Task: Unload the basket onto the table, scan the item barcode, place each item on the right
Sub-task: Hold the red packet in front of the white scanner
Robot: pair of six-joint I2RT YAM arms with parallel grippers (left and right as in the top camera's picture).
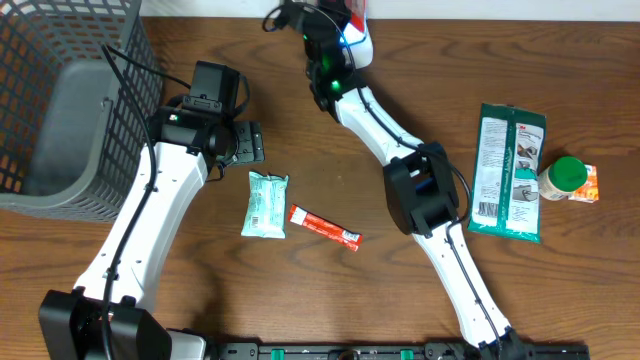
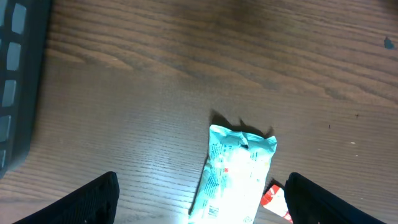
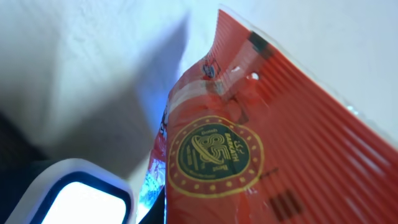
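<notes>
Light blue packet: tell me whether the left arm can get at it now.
Probably yes. The left gripper hangs open just beside the light blue packet; nothing lies on it, and the red sachet lies beside it.

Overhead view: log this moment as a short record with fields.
left fingers: open, pale green packet just ahead of them
right fingers: shut on red packet, at the table's far edge
loose on table: pale green packet, red sachet, green wipes pack, green-lidded jar
basket: grey mesh, at the left
</notes>
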